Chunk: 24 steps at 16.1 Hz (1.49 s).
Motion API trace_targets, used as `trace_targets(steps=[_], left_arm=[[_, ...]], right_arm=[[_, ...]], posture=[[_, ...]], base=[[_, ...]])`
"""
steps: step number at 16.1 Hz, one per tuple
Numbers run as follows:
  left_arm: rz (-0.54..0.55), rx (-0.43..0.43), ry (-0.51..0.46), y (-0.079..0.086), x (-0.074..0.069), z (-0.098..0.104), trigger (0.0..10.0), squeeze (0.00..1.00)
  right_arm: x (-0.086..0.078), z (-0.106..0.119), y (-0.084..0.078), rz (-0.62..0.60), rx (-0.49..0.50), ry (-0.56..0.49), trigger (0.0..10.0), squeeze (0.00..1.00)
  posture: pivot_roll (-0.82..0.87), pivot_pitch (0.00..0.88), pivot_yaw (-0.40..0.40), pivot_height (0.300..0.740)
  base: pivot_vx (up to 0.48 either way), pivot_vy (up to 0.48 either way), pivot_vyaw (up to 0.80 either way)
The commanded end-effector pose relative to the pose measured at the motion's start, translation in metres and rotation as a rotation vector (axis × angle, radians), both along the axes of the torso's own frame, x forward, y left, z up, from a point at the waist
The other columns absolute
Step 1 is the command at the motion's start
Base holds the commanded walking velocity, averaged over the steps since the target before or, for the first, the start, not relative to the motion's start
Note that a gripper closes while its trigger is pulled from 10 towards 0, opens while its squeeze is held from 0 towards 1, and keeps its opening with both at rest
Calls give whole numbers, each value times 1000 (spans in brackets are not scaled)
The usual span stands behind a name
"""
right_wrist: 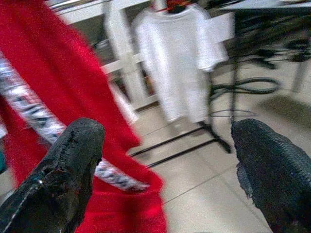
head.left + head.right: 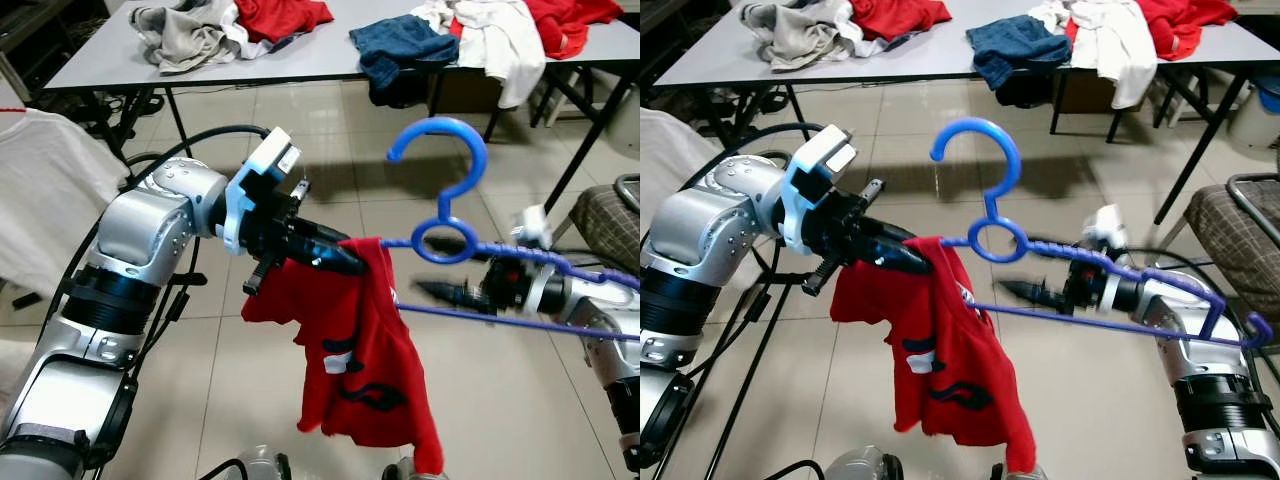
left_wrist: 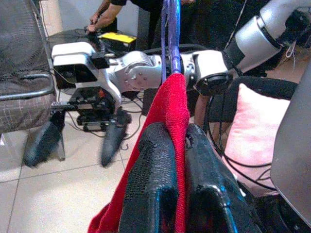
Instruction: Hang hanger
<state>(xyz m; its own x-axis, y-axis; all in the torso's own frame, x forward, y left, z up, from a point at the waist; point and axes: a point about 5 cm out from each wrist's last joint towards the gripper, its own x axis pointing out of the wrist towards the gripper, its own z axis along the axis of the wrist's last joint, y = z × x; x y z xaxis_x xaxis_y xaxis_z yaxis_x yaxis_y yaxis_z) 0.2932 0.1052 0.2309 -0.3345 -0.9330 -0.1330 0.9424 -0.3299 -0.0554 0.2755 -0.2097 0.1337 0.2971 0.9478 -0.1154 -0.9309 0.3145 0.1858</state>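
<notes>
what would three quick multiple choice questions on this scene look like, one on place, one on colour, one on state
1. Where does the red printed t-shirt hang?
A. on the grey table
B. from one end of the blue plastic hanger
C. on the floor

2. What colour is the folded denim garment on the grey folding table?
A. blue
B. yellow
C. green

3. How does the left end effector stand?
A. open over the floor
B. shut on the red shirt
C. shut on the hanger's hook

Answers:
1 B, the shirt drapes from the hanger's end.
2 A, it lies dark blue among red and white clothes.
3 B, the left wrist view shows red cloth pinched between both black fingers, while the right end effector is open.
</notes>
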Motion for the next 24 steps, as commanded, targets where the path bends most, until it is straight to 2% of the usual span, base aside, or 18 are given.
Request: trace_targets(steps=[1, 5, 10, 13, 15, 17, 18, 20, 24], left_arm=[[-35, -3, -49, -6, -1, 10, 0, 0], [-43, 12, -49, -9, 0, 8, 0, 0], [-102, 17, -54, -18, -5, 11, 0, 0], [-134, 23, -61, -22, -8, 12, 0, 0], [-134, 27, -60, -23, -7, 11, 0, 0], [-129, 33, -56, -22, -5, 9, 0, 0], [-125, 37, -51, -20, -6, 7, 0, 0], [-123, 39, -48, -18, -6, 6, 0, 0], [-133, 38, -49, -19, -6, 5, 0, 0]], right_arm=[[3, 10, 6, 77, -16, -54, 10000, 0], [3, 14, 21, 194, -20, -110, 10000, 0], [19, 8, 33, 163, -85, -168, 10000, 0], [17, 6, 38, 251, -103, -175, 10000, 0], [14, 6, 38, 294, -103, -165, 10000, 0], [16, 7, 33, 271, -108, -171, 10000, 0], [15, 7, 26, 233, -103, -172, 10000, 0], [8, 8, 19, 236, -88, -158, 10000, 0], [-3, 7, 19, 283, -62, -132, 10000, 0]], posture=[[-52, 0, 49, 740], [-52, 0, 50, 740], [-62, 0, 62, 740], [-60, 0, 60, 740], [-60, 0, 60, 740], [-59, 0, 51, 740], [-62, 0, 50, 740], [-66, 0, 50, 740], [-73, 0, 53, 740]], base=[[0, 0, 0], [0, 0, 0], [0, 0, 0], [0, 0, 0], [0, 0, 0], [0, 0, 0], [0, 0, 0], [0, 0, 0], [0, 0, 0]])
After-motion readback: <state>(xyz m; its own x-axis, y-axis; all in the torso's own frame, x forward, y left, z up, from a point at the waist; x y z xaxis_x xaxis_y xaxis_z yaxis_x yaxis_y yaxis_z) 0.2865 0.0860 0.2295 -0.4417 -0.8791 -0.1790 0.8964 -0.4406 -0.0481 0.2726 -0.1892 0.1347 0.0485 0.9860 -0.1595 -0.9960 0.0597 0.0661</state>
